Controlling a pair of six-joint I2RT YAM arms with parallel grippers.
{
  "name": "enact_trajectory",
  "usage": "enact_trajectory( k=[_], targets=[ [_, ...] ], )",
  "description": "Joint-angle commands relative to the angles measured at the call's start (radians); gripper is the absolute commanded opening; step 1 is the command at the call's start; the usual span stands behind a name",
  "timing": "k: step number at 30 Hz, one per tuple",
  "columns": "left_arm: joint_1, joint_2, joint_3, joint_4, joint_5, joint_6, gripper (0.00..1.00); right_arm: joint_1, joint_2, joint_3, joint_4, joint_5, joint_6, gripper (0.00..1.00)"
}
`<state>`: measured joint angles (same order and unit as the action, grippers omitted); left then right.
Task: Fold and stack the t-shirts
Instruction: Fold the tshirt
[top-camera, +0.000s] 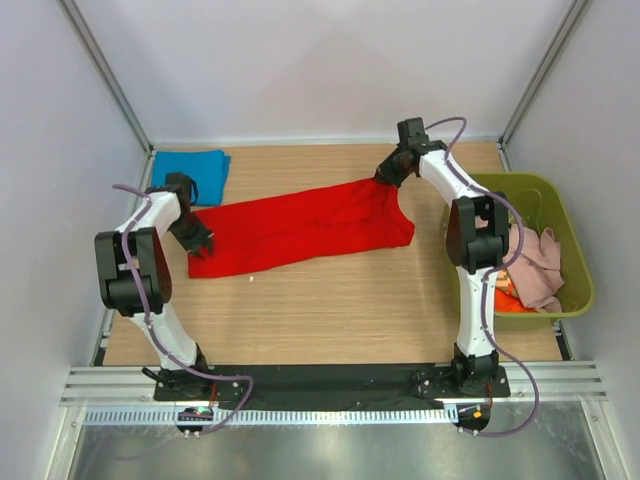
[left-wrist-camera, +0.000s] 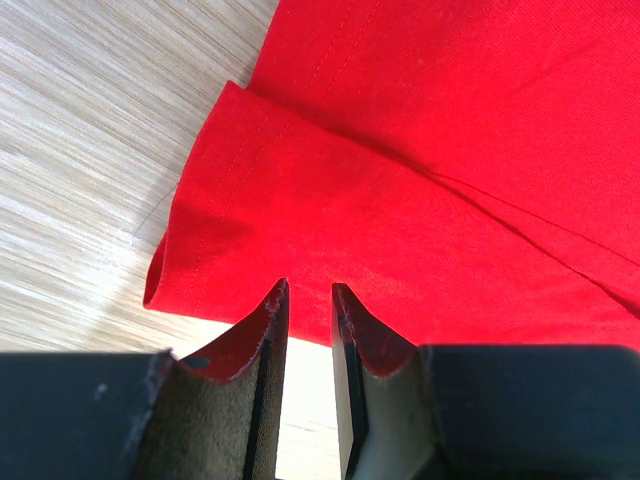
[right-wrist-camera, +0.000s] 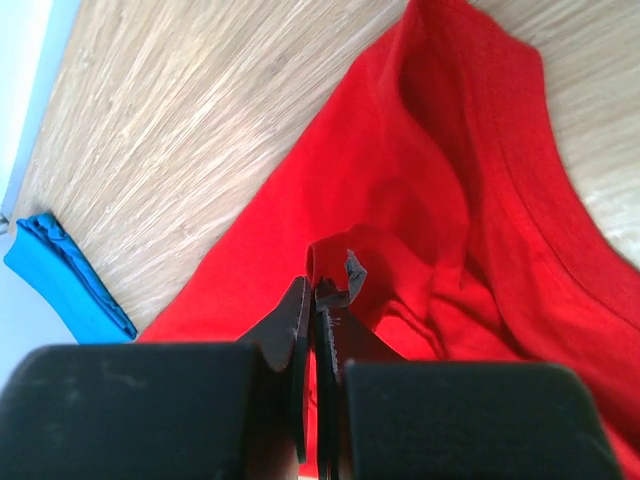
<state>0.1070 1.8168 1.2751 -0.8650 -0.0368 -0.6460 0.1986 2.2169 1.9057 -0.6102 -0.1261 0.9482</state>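
Red t-shirt (top-camera: 300, 228) lying stretched out on the table (top-camera: 330, 310), its long axis slanting from near left to far right. My right fingers (top-camera: 388, 172) are closed on a fold at its far-right end, which rises off the wood in a peak. My left fingers (top-camera: 203, 240) stand slightly apart at its near-left edge, tips just at the hem, with nothing between them. A folded blue t-shirt (top-camera: 190, 172) lies in the far-left corner, near the red one. A pink t-shirt (top-camera: 540, 262) and an orange t-shirt (top-camera: 512, 302) sit in the green bin (top-camera: 578, 250) at right.
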Motion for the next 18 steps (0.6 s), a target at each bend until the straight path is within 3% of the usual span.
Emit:
enact_trajectory(
  k=[1, 5, 8, 13, 15, 18],
  targets=[
    [0.000, -0.053, 0.018, 0.001, -0.011, 0.000, 0.25, -0.004, 0.012, 0.067, 0.040, -0.035, 0.035, 0.07],
    [0.000, -0.047, 0.029, -0.002, -0.003, -0.003, 0.25, -0.007, 0.062, 0.095, 0.049, -0.070, 0.029, 0.12],
    [0.000, -0.045, 0.033, -0.003, 0.003, -0.003, 0.25, -0.008, 0.130, 0.174, 0.030, -0.130, -0.035, 0.25],
    [0.002, -0.063, 0.032, -0.005, 0.009, -0.003, 0.25, -0.007, 0.191, 0.391, -0.215, -0.115, -0.279, 0.52],
    [0.002, -0.079, 0.020, -0.003, 0.014, -0.003, 0.25, -0.007, 0.135, 0.344, -0.269, -0.083, -0.343, 0.59],
    [0.002, -0.099, -0.008, 0.007, 0.031, -0.006, 0.25, -0.007, 0.032, 0.174, -0.231, -0.118, -0.388, 0.58]
  ],
)
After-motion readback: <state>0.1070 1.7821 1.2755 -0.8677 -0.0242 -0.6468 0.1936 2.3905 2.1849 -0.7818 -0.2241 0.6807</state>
